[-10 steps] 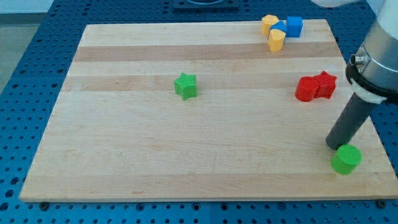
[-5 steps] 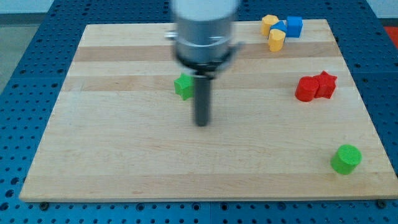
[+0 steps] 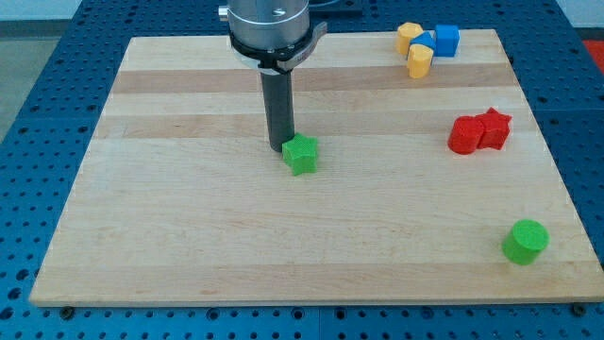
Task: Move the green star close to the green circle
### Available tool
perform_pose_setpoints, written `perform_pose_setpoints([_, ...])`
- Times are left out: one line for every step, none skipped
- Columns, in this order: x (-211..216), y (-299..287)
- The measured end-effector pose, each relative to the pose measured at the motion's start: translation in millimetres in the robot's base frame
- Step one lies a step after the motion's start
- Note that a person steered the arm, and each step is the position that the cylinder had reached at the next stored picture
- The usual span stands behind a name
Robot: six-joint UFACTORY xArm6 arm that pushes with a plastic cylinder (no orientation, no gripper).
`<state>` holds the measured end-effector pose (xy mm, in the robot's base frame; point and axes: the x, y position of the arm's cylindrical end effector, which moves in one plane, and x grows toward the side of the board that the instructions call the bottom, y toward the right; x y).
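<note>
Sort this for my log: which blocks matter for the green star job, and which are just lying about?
In the job: green star, green circle, my tip at the star's upper left.
Lying about: red blocks, yellow blocks, blue blocks.

Red blocks (image 3: 478, 131), yellow blocks (image 3: 413, 49), blue cube (image 3: 446, 40)

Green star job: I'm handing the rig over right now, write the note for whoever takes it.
My tip is down on the board, touching the upper-left side of the green star, on the far side from the target.
The green star sits near the board's middle, a little toward the view's top.
The green circle stands alone near the view's bottom-right corner, far from the star.
Done: tip placed behind the star for a push. Left: nearly the whole move; probably push the star toward the view's bottom right until it is beside the circle.
The red blocks lie above that path, likely clear of it.
</note>
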<state>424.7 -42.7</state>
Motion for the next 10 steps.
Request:
perform_pose_setpoints([16,23])
perform_pose_setpoints([52,40])
perform_pose_setpoints([66,46])
perform_pose_setpoints([70,76])
perform_pose_setpoints([97,116])
perform_pose_setpoints([120,137])
perform_pose_setpoints([121,149])
perform_pose_setpoints([121,178])
perform_pose_setpoints([121,182])
perform_pose_setpoints([97,142])
